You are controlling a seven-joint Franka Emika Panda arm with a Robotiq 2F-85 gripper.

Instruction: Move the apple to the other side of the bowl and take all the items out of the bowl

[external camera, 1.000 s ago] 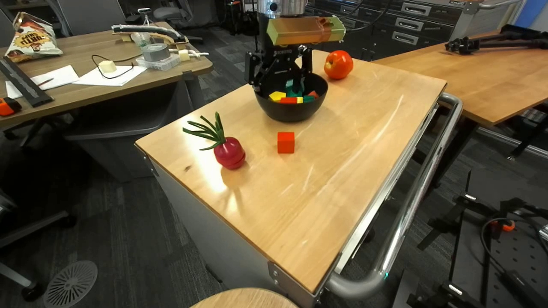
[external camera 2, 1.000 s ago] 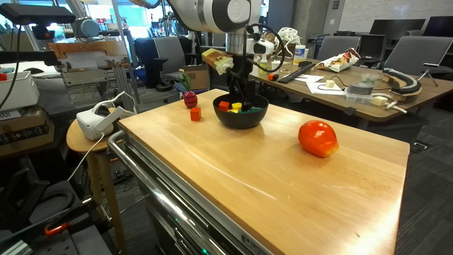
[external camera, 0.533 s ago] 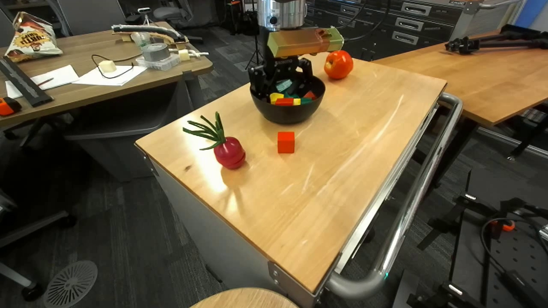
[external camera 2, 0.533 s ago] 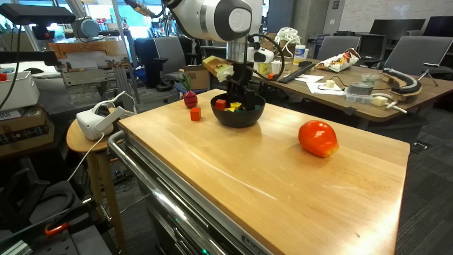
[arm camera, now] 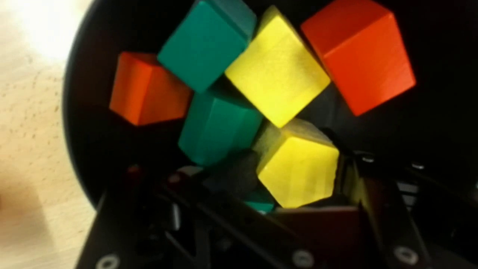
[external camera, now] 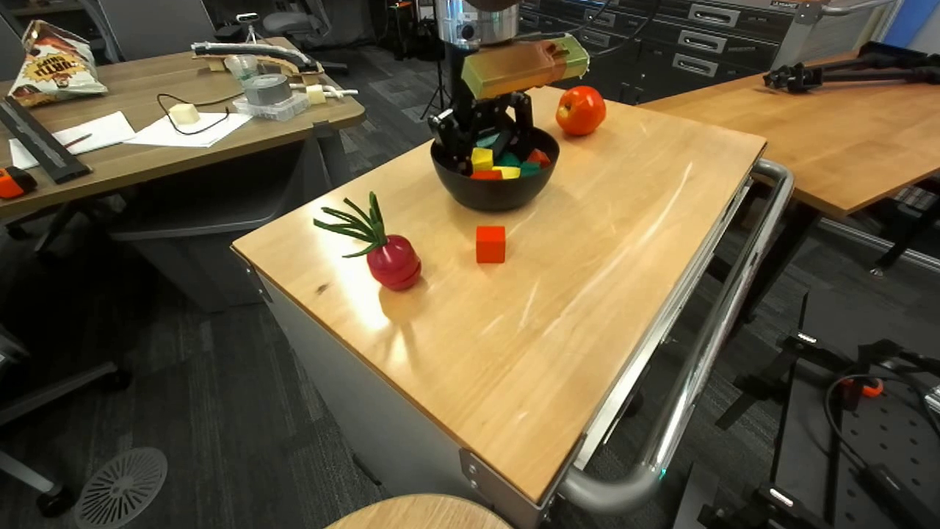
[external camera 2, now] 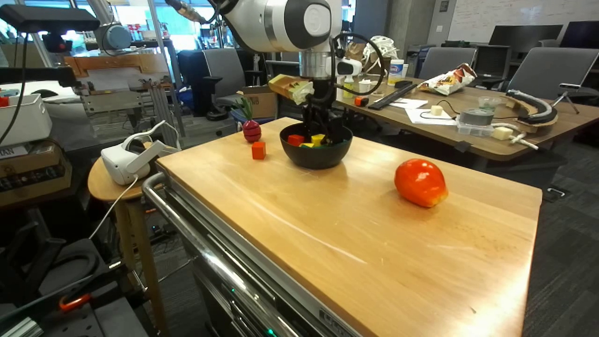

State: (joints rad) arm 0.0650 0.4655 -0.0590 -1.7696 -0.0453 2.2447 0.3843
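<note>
Yellow block (arm camera: pixel 300 175) in the bowl (external camera 2: pixel 316 158) might slip, since its sides slant; the gripper (arm camera: pixel 297 166) has it between its fingers (can't tell if pinched tight).

The jaws, blurred dark on dark inside the black bowl (external camera 2: pixel 314 157), stand either side of the five-sided yellow piece (arm camera: pixel 298 172), and I can't tell whether they grip it; only a sliver shows of a green piece (arm camera: pixel 262 206), a dim reddish shape (arm camera: pixel 325 226) is too murky to name, and the arm (external camera 2: pixel 285 25) runs out of sight overhead
</note>
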